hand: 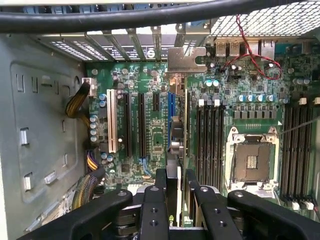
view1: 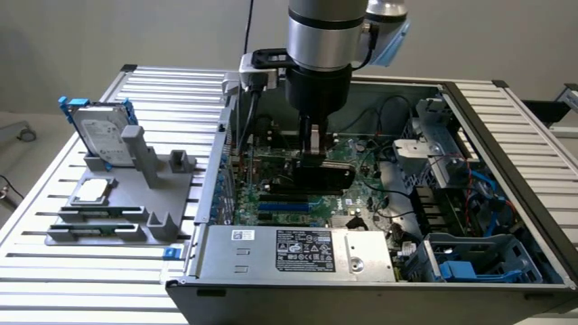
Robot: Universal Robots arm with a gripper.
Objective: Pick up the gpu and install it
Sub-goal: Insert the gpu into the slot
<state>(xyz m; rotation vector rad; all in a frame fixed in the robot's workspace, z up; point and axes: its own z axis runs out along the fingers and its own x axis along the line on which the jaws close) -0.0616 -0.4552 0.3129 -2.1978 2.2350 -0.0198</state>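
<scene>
- The gpu (view1: 318,177) hangs in the gripper (view1: 310,159) inside the open case (view1: 361,301), black shroud facing the exterior camera, low over the motherboard (view1: 366,196).
- The fingers (hand: 161,182) are clamped on the gpu (hand: 176,145) from both sides; in the wrist view the card runs edge-on between them, away from the gripper (hand: 176,174).
- The card's silver bracket (hand: 186,59) stands at the case's rear slot wall, in line with the expansion slots.
- Whether the card's edge sits in a slot or just above it, I cannot tell.
- In the wrist view the card lies between the black expansion slots (hand: 141,125) and the memory slots (hand: 210,135); a white slot (hand: 111,120) stands beyond the black ones, and an empty CPU socket (hand: 250,161) beyond the memory slots.
- The arm (view1: 325,40) comes straight down into the case from above.
- A silver power supply (view1: 298,252) fills the case's near corner.
- Outside the case, to the exterior view's left, a hard drive (view1: 99,132) in a blue frame stands upright in a grey fixture (view1: 135,189) on the slatted table (view1: 54,271).
</scene>
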